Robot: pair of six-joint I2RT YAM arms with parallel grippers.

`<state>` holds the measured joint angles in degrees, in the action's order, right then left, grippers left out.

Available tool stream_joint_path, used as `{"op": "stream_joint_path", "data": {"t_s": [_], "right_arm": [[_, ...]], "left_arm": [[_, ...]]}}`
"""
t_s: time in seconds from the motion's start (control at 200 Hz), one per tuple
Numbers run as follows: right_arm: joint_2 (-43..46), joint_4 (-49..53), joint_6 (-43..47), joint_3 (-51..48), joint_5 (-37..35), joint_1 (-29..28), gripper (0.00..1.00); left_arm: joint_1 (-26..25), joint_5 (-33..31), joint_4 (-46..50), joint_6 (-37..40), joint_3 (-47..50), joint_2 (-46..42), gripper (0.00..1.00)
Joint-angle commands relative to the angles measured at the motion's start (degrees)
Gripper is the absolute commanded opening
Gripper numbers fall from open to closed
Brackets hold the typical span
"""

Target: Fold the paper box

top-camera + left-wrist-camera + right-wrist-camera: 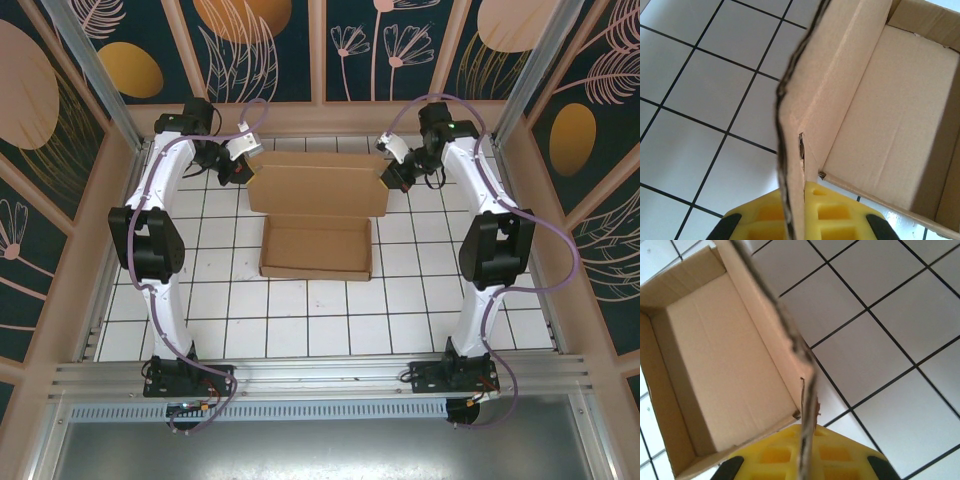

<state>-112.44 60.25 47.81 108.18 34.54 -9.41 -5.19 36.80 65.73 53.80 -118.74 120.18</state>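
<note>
White tiles with dark grout cover the table, and floral panels wall it in across the far side and down both flanks. From the top camera I see the paper box in the upper middle of the frame. Its shallow tray lies flat on the tiles, and its broad lid flap is raised behind the tray, toward the top of the frame. My left gripper sits at the flap's upper-left corner and my right gripper at its upper-right corner. On the left wrist camera the yellow fingers at the bottom edge are closed on a raw cardboard edge running up the middle, with the open tray at the right. The right wrist camera mirrors this, with yellow fingers clamped on the edge and the tray at the left.
</note>
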Motion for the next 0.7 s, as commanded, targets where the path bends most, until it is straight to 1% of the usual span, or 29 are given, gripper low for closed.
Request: {"op": "stream_joint_path", "data": {"t_s": [0.0, 0.125, 0.22, 0.315, 0.38, 0.445, 0.5, 0.576, 0.666, 0.691], "right_arm": [[-0.58, 2.36, 0.18, 2.61, 1.14, 0.15, 0.00], [0.81, 1.29, -1.06, 2.03, 1.08, -0.51, 0.00], [3.78, -4.70, -5.54, -1.73, -1.18, -0.99, 0.00], [7.08, -12.61, -11.34, -6.69, -2.81, -2.06, 0.00], [9.68, -18.85, -16.05, -10.82, -4.68, -3.41, 0.00], [12.35, -25.74, -20.98, -15.37, -8.26, -5.16, 0.00], [14.09, -30.42, -24.92, -18.25, -12.21, -6.93, 0.00], [15.43, -34.35, -29.67, -20.27, -16.99, -9.36, 0.00], [16.24, -38.01, -35.21, -21.70, -19.53, -11.45, 0.00], [16.29, -38.86, -37.18, -21.93, -20.58, -11.86, 0.00]], "left_arm": [[0.09, -0.14, -0.02, 1.01, 0.59, -1.24, 0.00], [0.09, 0.57, -1.95, -0.85, 1.56, -2.12, 0.00], [0.12, 0.95, -6.25, -4.39, 4.17, -4.24, 0.00], [0.01, 0.93, -15.35, -9.86, 10.24, -8.65, 0.00], [-0.04, 0.25, -23.94, -14.71, 15.41, -11.95, 0.00], [-0.24, -0.46, -31.00, -19.87, 20.00, -14.84, 0.00], [-0.50, -1.39, -34.88, -23.41, 23.10, -16.81, 0.00], [-0.99, -3.39, -40.07, -28.23, 26.98, -19.24, 0.00], [-1.90, -7.05, -46.88, -34.16, 31.95, -21.64, 0.00], [-2.16, -8.11, -48.41, -35.60, 33.16, -23.77, 0.00]]}}
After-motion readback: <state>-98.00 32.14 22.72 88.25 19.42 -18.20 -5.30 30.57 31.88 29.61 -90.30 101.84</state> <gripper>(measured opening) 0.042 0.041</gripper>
